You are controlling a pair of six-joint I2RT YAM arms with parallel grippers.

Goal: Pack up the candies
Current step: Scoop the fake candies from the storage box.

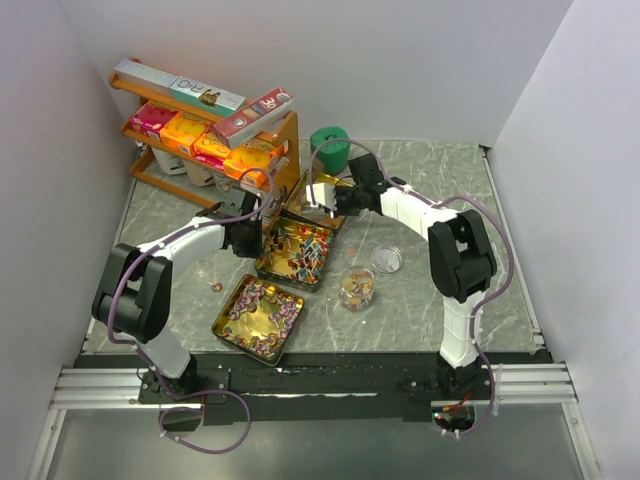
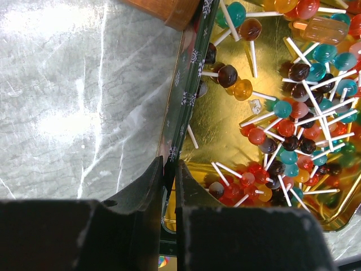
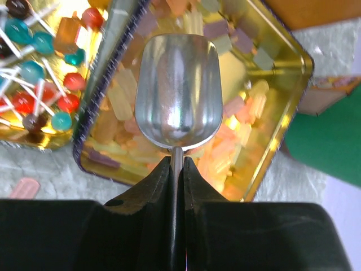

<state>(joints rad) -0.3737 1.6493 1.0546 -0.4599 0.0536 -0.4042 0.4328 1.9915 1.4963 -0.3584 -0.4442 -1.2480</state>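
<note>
Plainly, the right gripper (image 3: 176, 161) is clenching the thin handle of a metal scoop (image 3: 179, 84), whose empty bowl is hanging over the far tin (image 3: 307, 62). The left gripper (image 2: 169, 169) is pinching the left wall of the middle tin (image 2: 179, 96), apparently steadying it.

The candies (image 3: 237, 107) are lying in three open tins:
- Pale orange, yellow and purple blocks are filling the far tin.
- Lollipops (image 2: 282, 108) in red, teal and brown are lying across one another in the middle tin.
- Pink and purple sweets are sitting in the near tin (image 1: 222, 315).

A few more are showing inside the jar (image 1: 357, 290), which is standing just right of the tins with its lid (image 1: 386, 260) lying off beside it.

Each sweet is looking small, light and hard-shelled or wrapped, so it is likely sliding easily on the gold metal and rolling away from a finger pinch. For that reason the scoop is probably the better hold: its lip should be pushing low into the heap of blocks and lifting them as a loose load, level, so that nothing is spilling on the way to the jar. The lollipops are a different case. Their white sticks are tangling, so a scoop is likely dragging several out at once, and a single stick is probably the cleaner place to grip. The tins themselves are seeming thin and light, liable to skid under a push, which is why the rim grip matters.
</note>
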